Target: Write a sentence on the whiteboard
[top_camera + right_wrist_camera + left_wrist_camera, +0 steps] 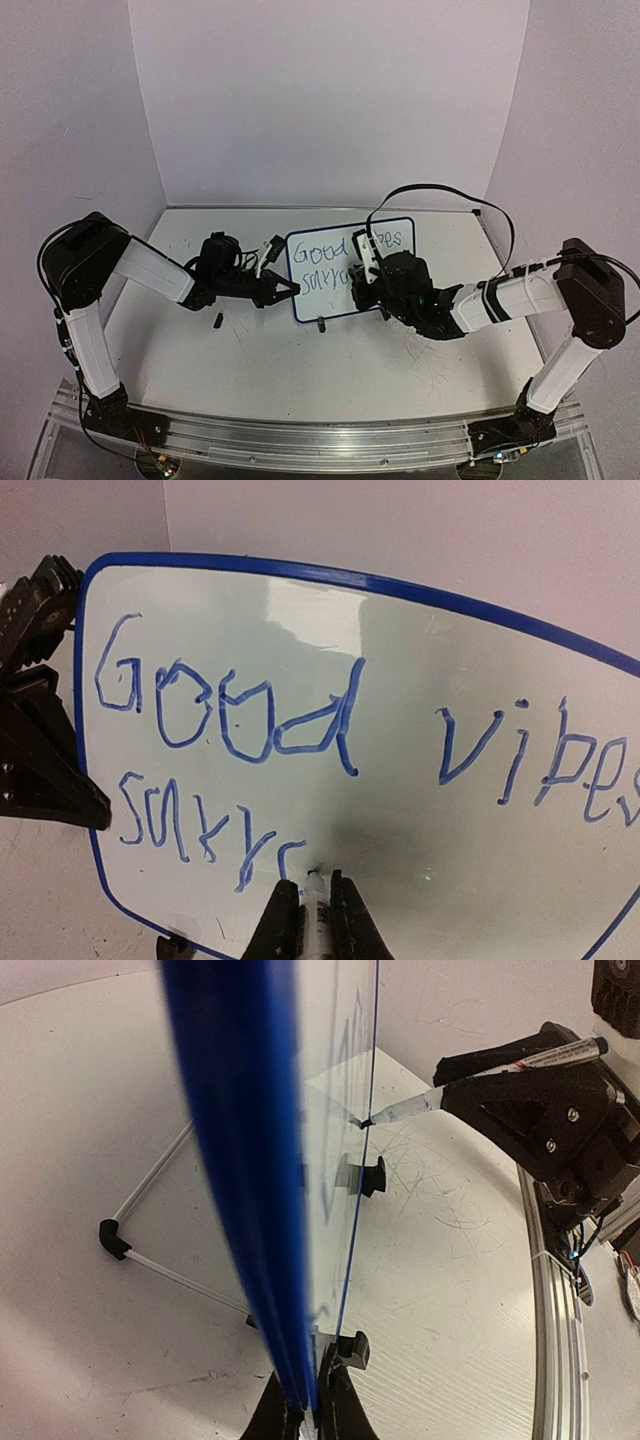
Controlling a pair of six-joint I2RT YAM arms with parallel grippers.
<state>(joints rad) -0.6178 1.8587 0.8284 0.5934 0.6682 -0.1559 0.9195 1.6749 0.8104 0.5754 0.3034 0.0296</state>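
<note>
Marker (316, 905) tip at the second line; writing well along

Pinched between the closed fingers (280, 922) of the right pincer (306, 912), the marker touches its tip to the whiteboard (420, 650) just right of the last scrawled letter; the sentence (250, 720) reads "Good vibes" across the top, with an unclear word begun beneath it at the left; bare board lies to the right of that word. The left pincer (305, 1410) is clamped on the blue frame (240, 1160) at the board's left edge, steadying it upright on its feet (321, 323) at the middle of the bench (300, 370). By my judgement the first line is done and the second partly written; finishing that word and lifting the marker away are left.
</note>
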